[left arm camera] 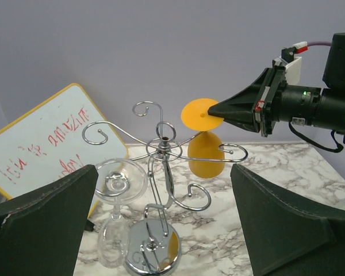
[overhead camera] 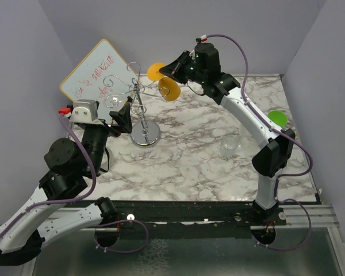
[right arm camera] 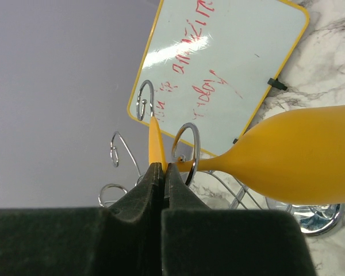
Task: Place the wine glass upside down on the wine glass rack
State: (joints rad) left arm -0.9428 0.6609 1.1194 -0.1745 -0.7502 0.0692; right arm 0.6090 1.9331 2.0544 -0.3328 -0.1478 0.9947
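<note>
Orange wine glass (left arm camera: 206,155) is in the air over the far-left part of the desk (overhead camera: 190,167), just right of the top of the wine glass rack (left arm camera: 163,145). It is inverted, foot up and bowl down, somewhat tilted, so the stem can slide into a wire arm and hang by its foot. The stem sits at the level of a curled arm; I cannot tell if it's seated.

Right hand (right arm camera: 163,168) is pinched tight on the thin edge of the foot disc. That grip leaves stem and bowl free of the wires.

Left hand (overhead camera: 122,119) is spread wide and holds nothing. It hovers near the rack post on the near-left side, touching nothing that I can see, and looks ready to steady the rack.

A clear glass (left arm camera: 119,184) hangs bowl-down on the rack's left arm. A whiteboard (overhead camera: 98,75) leans at the far-left corner.

Likely step: seating the stem, then release.
</note>
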